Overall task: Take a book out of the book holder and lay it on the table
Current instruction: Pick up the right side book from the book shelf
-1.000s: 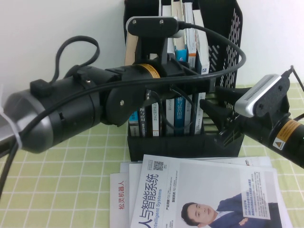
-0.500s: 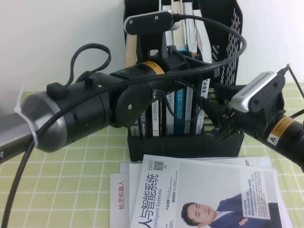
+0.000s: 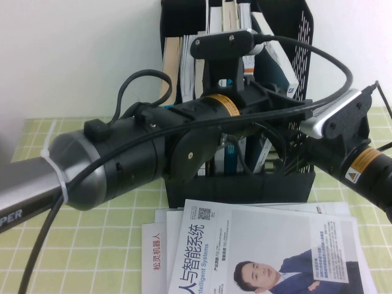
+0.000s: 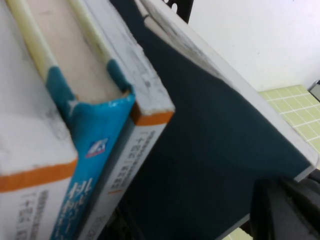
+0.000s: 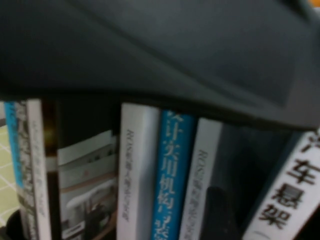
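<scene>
The book holder (image 3: pixel 301 37) stands at the back of the table (image 3: pixel 92 245) with several books upright in it. The book (image 3: pixel 283 65), dark teal on its back, leans over toward the holder's right wall. My left gripper (image 3: pixel 277 103) is up at the book's top end. In the left wrist view the teal cover (image 4: pixel 215 135) fills the middle, right against that gripper (image 4: pixel 290 210). My right gripper (image 3: pixel 288 162) is open low at the holder's right front. Its wrist view shows one finger (image 5: pixel 220 215) beside the book's white front (image 5: pixel 295 195) with black characters.
A white magazine (image 3: pixel 263 245) showing a man in a blue suit lies on other papers in front of the holder. A bright-blue-spined book (image 5: pixel 172 175) and white books stand to the book's left. The left arm's body (image 3: pixel 122 159) crosses in front of the holder.
My left arm has swung right, and the book's top has leaned further right with it. The right arm has edged closer to the holder.
</scene>
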Robot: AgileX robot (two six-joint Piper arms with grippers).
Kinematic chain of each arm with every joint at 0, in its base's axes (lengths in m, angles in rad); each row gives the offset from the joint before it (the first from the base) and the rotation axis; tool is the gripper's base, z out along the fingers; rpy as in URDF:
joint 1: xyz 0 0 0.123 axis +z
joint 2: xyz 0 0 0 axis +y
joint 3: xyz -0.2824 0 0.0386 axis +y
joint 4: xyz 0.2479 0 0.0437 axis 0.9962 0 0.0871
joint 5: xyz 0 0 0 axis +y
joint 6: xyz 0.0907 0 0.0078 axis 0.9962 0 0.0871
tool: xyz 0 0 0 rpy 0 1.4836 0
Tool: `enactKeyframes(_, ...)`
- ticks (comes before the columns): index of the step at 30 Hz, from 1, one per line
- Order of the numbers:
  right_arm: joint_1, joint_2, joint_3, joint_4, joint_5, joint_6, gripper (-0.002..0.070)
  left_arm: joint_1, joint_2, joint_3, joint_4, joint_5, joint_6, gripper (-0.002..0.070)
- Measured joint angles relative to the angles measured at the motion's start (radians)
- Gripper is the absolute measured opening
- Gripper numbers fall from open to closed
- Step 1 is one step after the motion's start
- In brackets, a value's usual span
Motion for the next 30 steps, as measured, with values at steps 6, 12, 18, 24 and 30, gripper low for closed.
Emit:
enactKeyframes(6,0.0,0.0,0.0,0.016,0.0,-0.033,0.041,-0.002,0.0,0.0,0.008,0.002,-0.002,-0.0003)
enactKeyframes(12,0.002,0.0,0.0,0.018,0.022,-0.035,0.041,-0.002,0.0,0.0,0.014,0.002,-0.002,-0.0003)
enactKeyframes(18,0.028,0.031,0.0,0.049,0.052,-0.035,0.0405,-0.002,0.0,0.0,0.014,0.002,-0.002,-0.0003)
enactKeyframes(24,0.053,0.078,0.0,0.095,-0.011,-0.058,0.0239,-0.002,0.0,0.0,0.015,0.006,-0.003,-0.0003)
enactKeyframes(30,0.058,0.094,0.0,0.114,-0.073,-0.052,0.0164,-0.01,0.0,0.0,0.018,0.02,0.031,-0.0003)
